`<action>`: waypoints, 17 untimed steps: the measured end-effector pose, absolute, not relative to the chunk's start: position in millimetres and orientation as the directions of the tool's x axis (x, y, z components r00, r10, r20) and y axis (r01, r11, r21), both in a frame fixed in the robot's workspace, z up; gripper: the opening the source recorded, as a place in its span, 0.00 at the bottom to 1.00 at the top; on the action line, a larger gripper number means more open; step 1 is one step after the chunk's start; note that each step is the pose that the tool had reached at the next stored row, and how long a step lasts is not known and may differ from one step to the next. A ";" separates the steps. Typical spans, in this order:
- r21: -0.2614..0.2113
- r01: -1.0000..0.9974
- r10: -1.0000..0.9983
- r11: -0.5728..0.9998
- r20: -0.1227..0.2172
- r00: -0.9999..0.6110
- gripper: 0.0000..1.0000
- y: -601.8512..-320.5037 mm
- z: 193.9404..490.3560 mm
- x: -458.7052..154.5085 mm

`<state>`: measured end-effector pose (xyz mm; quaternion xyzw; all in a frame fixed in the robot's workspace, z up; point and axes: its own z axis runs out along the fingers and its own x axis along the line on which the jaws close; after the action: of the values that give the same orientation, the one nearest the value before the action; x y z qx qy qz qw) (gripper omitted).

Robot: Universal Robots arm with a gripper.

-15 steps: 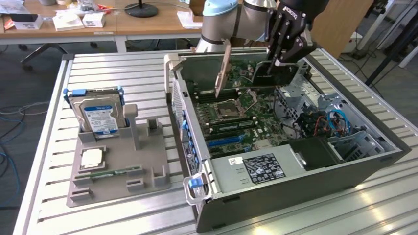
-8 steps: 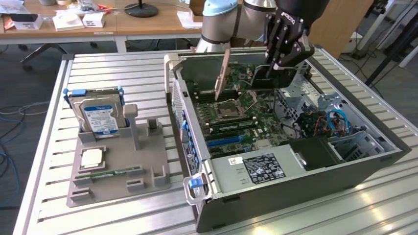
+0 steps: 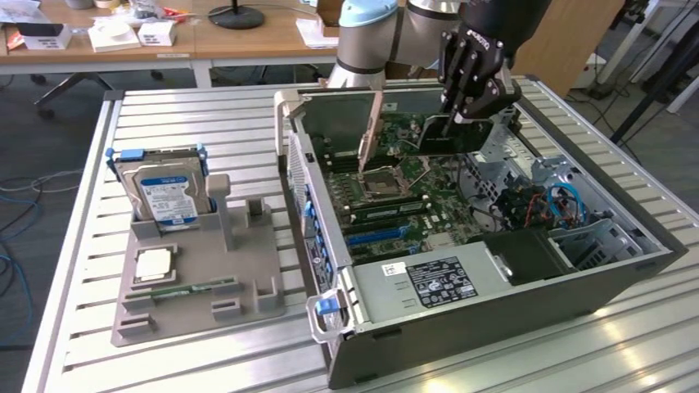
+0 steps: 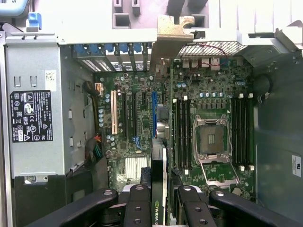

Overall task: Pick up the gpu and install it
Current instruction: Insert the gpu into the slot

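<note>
Open dark desktop computer case (image 3: pixel 611 270) lying on its side on a slatted metal table (image 3: pixel 65 246), with the black multi-link gripper (image 3: pixel 467 115) of the arm reaching into it. The gripper's fingers (image 4: pixel 137 203) are pressed against both faces of the gpu (image 3: pixel 453 135), a thin flat black-faced card, pinching it by its upper edge. The gpu stands on edge above the green motherboard (image 3: pixel 404 205), in the part of the case towards the arm's base. In the wrist view the gpu (image 4: pixel 161 165) appears edge-on between the fingers, and its pale metal bracket (image 4: pixel 173 30) lies at the case's slotted rear wall. The card runs just beside a blue expansion slot (image 4: pixel 154 113); whether its lower edge sits in a slot cannot be told. The square processor socket (image 4: pixel 210 142) lies near the card, and the grey power supply box with a black label (image 3: pixel 431 282) is well apart from it. On the exterior view's left, a grey moulded holder (image 3: pixel 196 270) carries a silver hard drive with a blue-white label (image 3: pixel 169 196), standing on edge, and a slim green memory stick (image 3: pixel 186 288), standing on its long edge
</note>
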<state>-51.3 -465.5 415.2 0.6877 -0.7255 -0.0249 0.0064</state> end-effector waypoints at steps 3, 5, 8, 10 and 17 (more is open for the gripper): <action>0.045 -0.998 -0.998 0.053 -0.025 -0.054 0.27 -465.5 415.2 -51.3; 0.044 -0.998 -0.998 0.053 -0.026 -0.054 0.27 -465.4 414.0 -51.3; 0.041 -0.998 -0.998 0.053 -0.028 -0.054 0.27 -465.5 411.5 -51.4; 0.039 -0.998 -0.998 0.053 -0.029 -0.054 0.27 -465.5 409.8 -51.4; 0.038 -0.998 -0.998 0.053 -0.029 -0.054 0.27 -465.4 408.5 -51.4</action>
<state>-51.4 -465.4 408.5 0.6878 -0.7255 -0.0239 0.0024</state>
